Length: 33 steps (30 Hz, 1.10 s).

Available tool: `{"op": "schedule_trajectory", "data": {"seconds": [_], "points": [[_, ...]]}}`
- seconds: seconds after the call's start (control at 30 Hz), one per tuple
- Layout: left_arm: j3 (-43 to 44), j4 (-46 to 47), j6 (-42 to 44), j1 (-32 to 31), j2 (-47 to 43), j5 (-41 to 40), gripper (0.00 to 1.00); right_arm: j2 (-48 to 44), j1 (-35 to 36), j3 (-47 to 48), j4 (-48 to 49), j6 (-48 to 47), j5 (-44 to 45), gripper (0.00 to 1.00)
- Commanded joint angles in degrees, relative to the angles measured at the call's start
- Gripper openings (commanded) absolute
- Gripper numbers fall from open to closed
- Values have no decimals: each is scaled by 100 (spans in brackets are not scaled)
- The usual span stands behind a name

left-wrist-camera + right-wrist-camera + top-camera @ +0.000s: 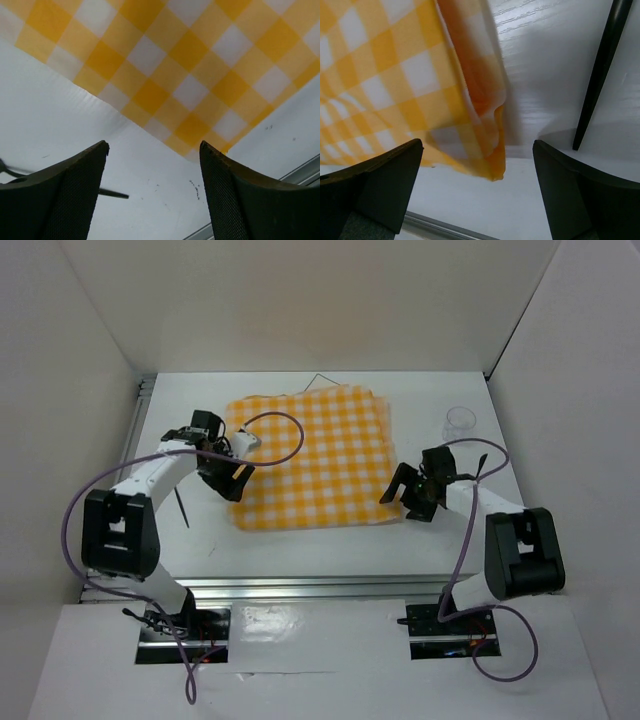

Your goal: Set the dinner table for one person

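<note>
The left jaws are held apart with nothing between them. In the left wrist view the two dark fingers (60, 200) are seen above bare white desk (45, 115), just short of the near edge of the yellow-and-white checked cloth (190, 75). A thin dark utensil (113, 193) is glimpsed lying on the desk beside the left-hand finger; what kind it is cannot be told.

The right jaws are likewise spread wide and empty. Between the fingers (585, 200) the near right corner of the cloth (485, 115) is seen, doubled over along its edge and raised off the white surface. A black rod-like utensil (600, 75) lies to the right of that corner, apart from the cloth.

From above, the left arm (160, 470) is placed at the near left corner of the cloth (315, 455) and the right arm (470, 505) at its near right corner. The cloth is spread across the middle of the dinner table (300, 555), the large white desk that carries everything. A thin dark utensil (181, 508) lies on it left of the cloth. A clear glass (460, 423) stands upright near the far right, apart from the cloth. An aluminium rail (320, 588) runs along the near edge.
</note>
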Motion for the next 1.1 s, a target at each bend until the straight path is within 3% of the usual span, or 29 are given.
{"op": "schedule_trajectory", "data": {"seconds": [0.0, 0.1, 0.17, 0.2, 0.27, 0.3, 0.4, 0.43, 0.47, 0.67, 0.8, 0.83, 0.87, 0.93, 0.97, 1.0, 1.07], "points": [[160, 34, -944, 30, 551, -197, 81, 267, 42, 346, 604, -212, -10, 96], [46, 34, -1084, -92, 940, -338, 79, 453, 42, 232, 832, -265, -299, 81], [45, -19, -1138, -93, 1326, -338, 72, 505, 42, 109, 911, -213, -450, 71], [-7, -88, -1190, -93, 1449, -338, 67, 506, 42, 56, 912, -212, -519, 61], [-7, -176, -1191, -93, 1617, -128, 52, 453, 42, -32, 912, -212, -572, 48], [-68, -177, -1191, -93, 1618, 20, 37, 322, 42, -119, 860, -151, -573, 33], [-244, -230, -1130, -93, 1557, 75, 17, -81, 42, -286, 684, -98, -573, 12], [-323, -291, -1129, -93, 1556, 75, 0, -196, 42, -287, 483, -98, -503, 6], [-324, -291, -1129, -93, 1469, 14, 0, -311, 42, -287, 351, -98, -503, 0], [-771, -967, -831, -93, 626, -539, 0, -1514, 95, -287, -1036, 191, -353, 0], [-965, -1371, -699, -93, -86, -646, 0, -2542, 209, -550, -1723, 893, -353, 0], [-1035, -1442, -611, -154, -227, -646, 7, -2744, 270, -603, -1855, 1008, -353, 6], [-1036, -1495, -610, -154, -280, -724, 12, -3120, 270, -682, -2057, 1097, -423, 31], [-1202, -1495, -558, -154, -333, -795, 15, -3413, 270, -683, -2216, 1281, -624, 36], [-1203, -1495, -558, -154, -412, -795, 17, -3641, 270, -744, -2356, 1282, -713, 43], [-1255, -1565, -497, -154, -465, -795, 20, -3721, 270, -744, -2427, 1352, -792, 65], [-1255, -1793, -496, -154, -465, -795, 28, -3775, 270, -596, -2594, 1352, -793, 92]]}}
